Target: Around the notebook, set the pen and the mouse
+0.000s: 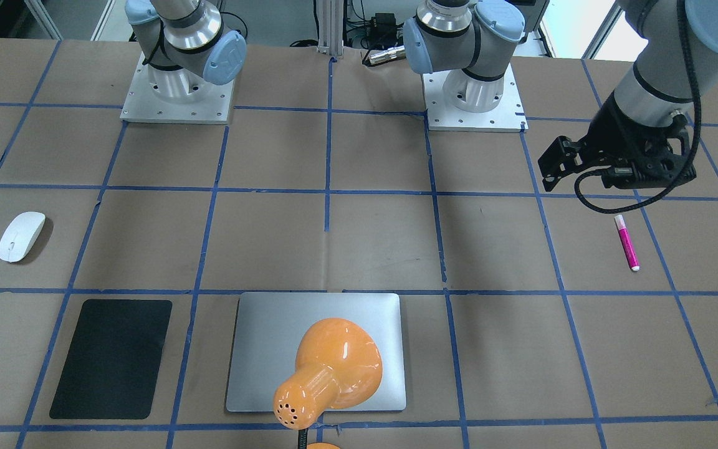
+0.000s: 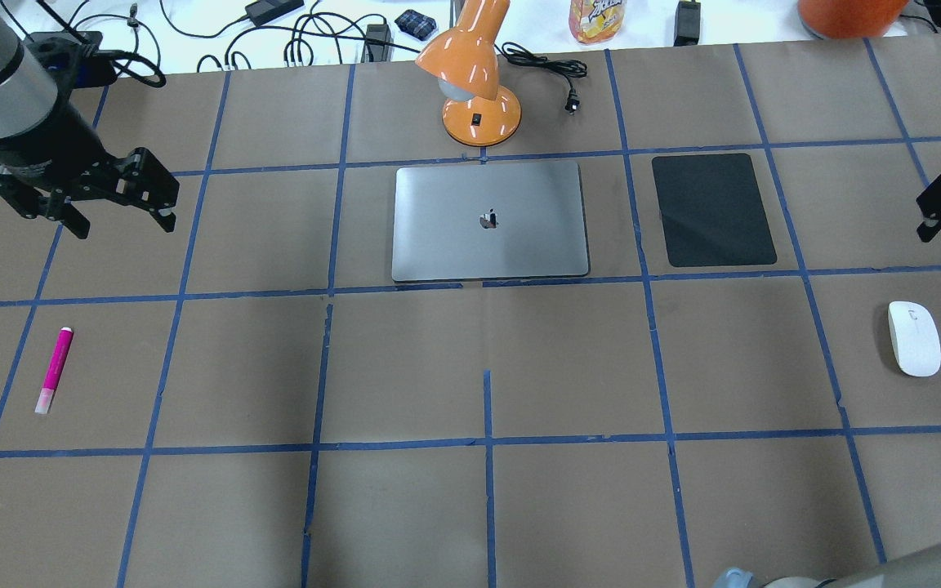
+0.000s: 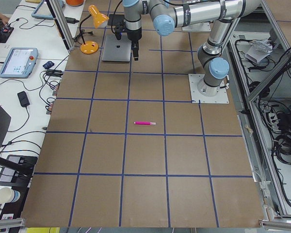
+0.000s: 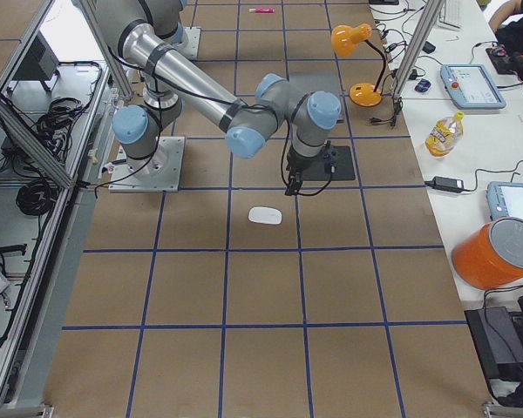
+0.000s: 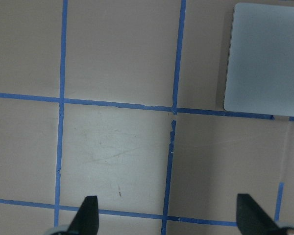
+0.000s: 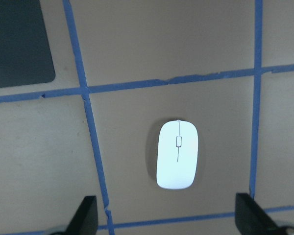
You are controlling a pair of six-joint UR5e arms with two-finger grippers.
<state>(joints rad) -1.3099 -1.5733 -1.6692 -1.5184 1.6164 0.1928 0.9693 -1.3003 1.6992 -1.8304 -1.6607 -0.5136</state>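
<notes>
The magenta pen [image 2: 55,369] lies flat on the table's left side. My left gripper [image 2: 123,227] hangs open and empty above the table, beyond the pen and left of the silver notebook [image 2: 489,220]. The notebook's corner also shows in the left wrist view [image 5: 264,58]. The white mouse [image 2: 914,338] rests at the right. In the right wrist view the mouse [image 6: 177,154] sits just ahead of my open right gripper [image 6: 165,199], between the lines of its spread fingers and untouched.
A black mat [image 2: 713,209] lies right of the notebook. An orange desk lamp [image 2: 474,73] stands behind the notebook, its head just beyond the lid. Cables, a bottle and an orange bucket sit past the table's far edge.
</notes>
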